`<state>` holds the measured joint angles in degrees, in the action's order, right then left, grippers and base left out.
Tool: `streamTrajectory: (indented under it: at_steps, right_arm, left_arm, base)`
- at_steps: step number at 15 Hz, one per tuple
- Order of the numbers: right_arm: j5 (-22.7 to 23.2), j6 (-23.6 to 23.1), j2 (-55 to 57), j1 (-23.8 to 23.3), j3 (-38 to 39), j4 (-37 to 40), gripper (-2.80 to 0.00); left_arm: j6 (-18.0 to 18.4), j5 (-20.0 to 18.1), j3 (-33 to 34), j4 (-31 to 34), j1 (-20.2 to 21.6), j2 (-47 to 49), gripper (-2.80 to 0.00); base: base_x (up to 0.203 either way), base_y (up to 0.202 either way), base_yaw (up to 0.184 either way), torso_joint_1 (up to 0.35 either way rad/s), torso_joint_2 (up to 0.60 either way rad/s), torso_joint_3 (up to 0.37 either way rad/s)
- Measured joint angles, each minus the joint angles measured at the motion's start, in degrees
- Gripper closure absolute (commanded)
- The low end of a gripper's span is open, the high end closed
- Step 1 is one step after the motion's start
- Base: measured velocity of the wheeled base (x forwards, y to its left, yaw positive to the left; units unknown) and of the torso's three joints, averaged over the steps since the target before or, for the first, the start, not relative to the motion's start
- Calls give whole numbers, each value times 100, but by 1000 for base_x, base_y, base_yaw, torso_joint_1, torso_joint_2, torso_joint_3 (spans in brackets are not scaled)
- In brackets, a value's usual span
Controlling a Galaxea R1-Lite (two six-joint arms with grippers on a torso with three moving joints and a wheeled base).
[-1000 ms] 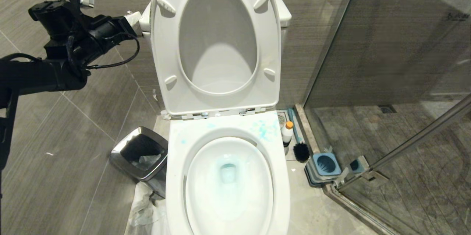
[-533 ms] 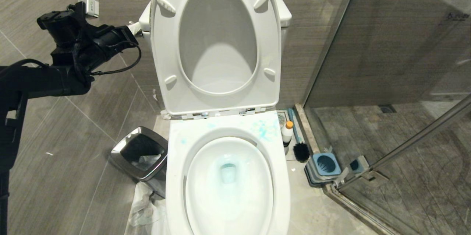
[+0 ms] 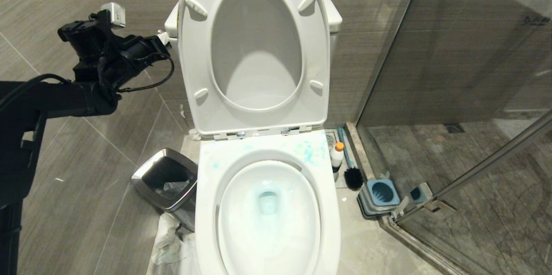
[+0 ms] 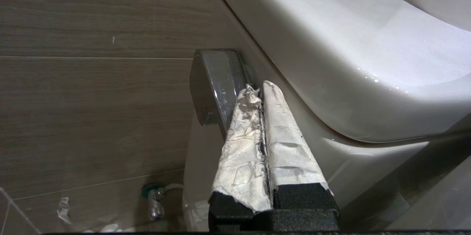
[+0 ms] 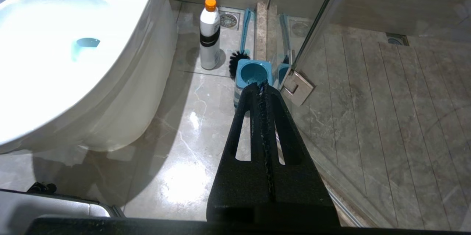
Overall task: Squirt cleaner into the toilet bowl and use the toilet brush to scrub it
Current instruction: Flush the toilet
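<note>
partly hidden toilet brush handle

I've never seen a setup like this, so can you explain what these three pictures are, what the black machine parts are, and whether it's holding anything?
It is a two-armed robot in a bathroom. One picture comes from a camera on its head, looking down at the toilet bowl, which has blue liquid in it and its seat up. The other two come from cameras on its wrists.

The left end effector, wrapped in pale tape, is shut and empty, with its tip at the chrome flush lever on the side of the tank. The right end effector is shut too, holding nothing, above rim height in front of the toilet.

On the floor stand the cleaner bottle with an orange cap, the toilet brush, its blue holder and a waste bin.
</note>
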<state>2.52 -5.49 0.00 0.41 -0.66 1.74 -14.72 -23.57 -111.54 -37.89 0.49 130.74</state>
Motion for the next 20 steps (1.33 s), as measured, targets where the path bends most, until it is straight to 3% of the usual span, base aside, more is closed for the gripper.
streamTrajectory:
  at_steps: [7,20]
  right_arm:
    - [0,1,0,2,2,2,0]
    - [-2,1,0,0,2,1,0]
  left_arm:
    - [1,291,11,211,-150,344,0]
    - [-57,288,5,397,-134,573,0]
  base:
    - [0,0,0,0,0,0]
    - [0,0,0,0,0,0]
